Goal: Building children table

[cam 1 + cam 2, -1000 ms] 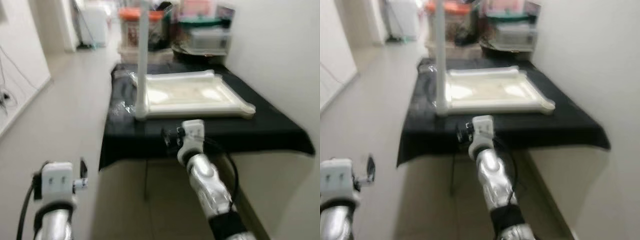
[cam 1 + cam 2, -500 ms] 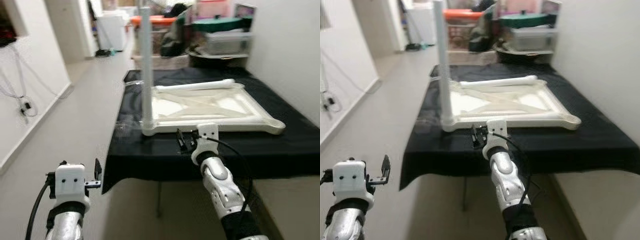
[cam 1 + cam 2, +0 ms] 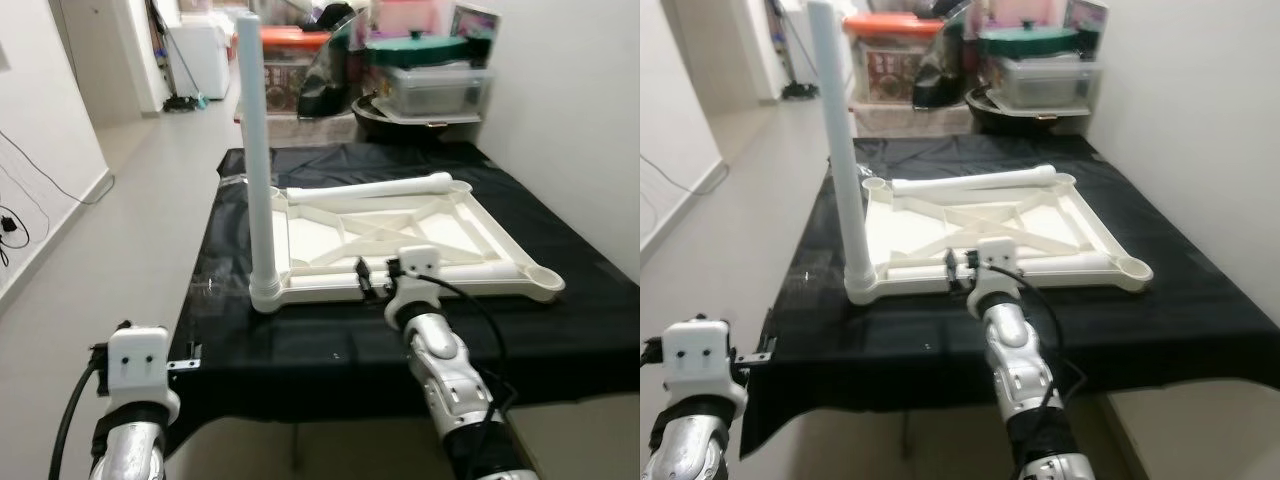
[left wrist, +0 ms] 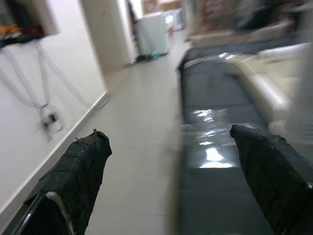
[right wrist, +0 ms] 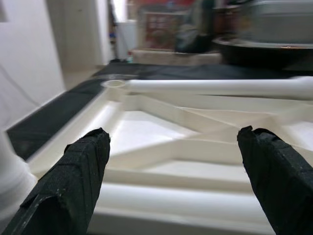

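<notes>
A white plastic tabletop [image 3: 420, 235] lies upside down on a low table draped in a black cloth [image 3: 330, 330]. Its underside faces up, showing crossed ribs and a round socket at each corner. One white leg [image 3: 256, 150] stands upright in the near corner socket on the robot's left. A second leg [image 3: 370, 188] lies flat along the tabletop's far edge, touching it. The near right corner socket [image 3: 545, 277] holds no leg.

The right gripper [image 3: 372, 280] reaches forward over the cloth and sits just at the tabletop's near edge, a little to the right of the standing leg. In the right wrist view its two black fingers [image 5: 73, 181] are spread wide apart, with the ribbed underside and the lying leg [image 5: 210, 87] between and beyond them. They grip nothing.

The left gripper [image 3: 190, 355] hangs lower, at the near left corner of the cloth, well apart from the tabletop. In the left wrist view its fingers [image 4: 78, 171] are also spread wide and hold nothing, with the cloth's shiny edge [image 4: 215, 161] and the pale floor [image 4: 137, 161] ahead of them.

Behind the table, stacked storage bins [image 3: 430, 85] and a dark pan [image 3: 385, 115] stand against the wall on the right. A corridor with a pale floor runs past on the left, where a white appliance [image 3: 195, 55] stands at the far end and a cable [image 3: 20, 215] hangs down the left wall.
</notes>
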Controlling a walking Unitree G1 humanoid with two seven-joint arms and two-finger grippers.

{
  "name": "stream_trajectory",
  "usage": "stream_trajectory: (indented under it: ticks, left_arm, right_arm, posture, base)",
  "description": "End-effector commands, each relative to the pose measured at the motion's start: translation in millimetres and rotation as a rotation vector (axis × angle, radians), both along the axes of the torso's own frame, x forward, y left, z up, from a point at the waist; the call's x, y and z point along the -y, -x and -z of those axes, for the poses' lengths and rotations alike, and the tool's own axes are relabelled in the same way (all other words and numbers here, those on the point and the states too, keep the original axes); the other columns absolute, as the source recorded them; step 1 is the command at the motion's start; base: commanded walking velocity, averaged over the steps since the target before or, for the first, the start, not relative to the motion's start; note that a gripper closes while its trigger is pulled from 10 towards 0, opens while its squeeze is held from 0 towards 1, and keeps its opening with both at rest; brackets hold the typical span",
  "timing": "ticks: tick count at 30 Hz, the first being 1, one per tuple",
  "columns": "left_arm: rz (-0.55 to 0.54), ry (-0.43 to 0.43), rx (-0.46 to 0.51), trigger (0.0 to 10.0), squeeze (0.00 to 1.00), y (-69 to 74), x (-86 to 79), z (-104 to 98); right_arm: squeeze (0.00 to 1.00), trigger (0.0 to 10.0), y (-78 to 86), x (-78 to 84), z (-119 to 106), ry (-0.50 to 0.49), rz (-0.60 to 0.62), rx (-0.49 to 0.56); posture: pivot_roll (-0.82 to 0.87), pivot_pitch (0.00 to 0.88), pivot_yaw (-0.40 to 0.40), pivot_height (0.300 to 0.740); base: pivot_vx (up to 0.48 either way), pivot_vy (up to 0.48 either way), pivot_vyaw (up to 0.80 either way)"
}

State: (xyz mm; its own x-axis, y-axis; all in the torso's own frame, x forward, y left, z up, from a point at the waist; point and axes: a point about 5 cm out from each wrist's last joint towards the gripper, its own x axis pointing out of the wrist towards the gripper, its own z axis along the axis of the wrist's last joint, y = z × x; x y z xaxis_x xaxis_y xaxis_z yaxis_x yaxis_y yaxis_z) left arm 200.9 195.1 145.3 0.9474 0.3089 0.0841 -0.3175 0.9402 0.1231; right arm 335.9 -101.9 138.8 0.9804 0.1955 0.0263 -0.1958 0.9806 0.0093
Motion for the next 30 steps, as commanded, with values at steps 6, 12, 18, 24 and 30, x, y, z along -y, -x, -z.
stream_trajectory:
  ticks: [6, 12, 18, 24, 30]
  left_arm:
    - [-0.011, 0.024, 0.000, 10.0, 0.00, -1.8, 0.0, 0]
    - [0.004, 0.029, -0.008, 10.0, 0.00, -2.5, 3.6, 3]
    - [0.023, 0.034, -0.013, 10.0, 0.00, -3.7, 7.5, 4]
    - [0.031, 0.038, -0.020, 10.0, 0.00, -2.9, 9.5, 5]
    - [0.032, 0.038, -0.021, 10.0, 0.00, -2.0, 10.0, 5]
  right_arm:
    - [0.00, 10.0, -0.4, 8.2, 3, 0.017, 0.021, -0.012]
    - [0.00, 10.0, -0.9, 7.2, 2, 0.011, 0.014, -0.006]
    - [0.00, 10.0, -1.5, 6.6, 0, 0.019, 0.013, 0.010]
    - [0.00, 10.0, -7.1, 8.4, -4, 0.003, 0.027, 0.003]
    - [0.00, 10.0, -10.2, 10.8, -8, 0.007, 0.031, 0.018]
  posture:
    - [0.04, 0.000, -0.038, 0.740]
    - [0.04, 0.000, -0.042, 0.740]
    - [0.04, 0.000, -0.042, 0.740]
    - [0.04, 0.000, -0.041, 0.740]
    - [0.04, 0.000, -0.042, 0.740]
  base:
    - [0.000, 0.000, 0.00]
    - [0.000, 0.000, 0.00]
    - [0.000, 0.000, 0.00]
    - [0.000, 0.000, 0.00]
    - [0.000, 0.000, 0.00]
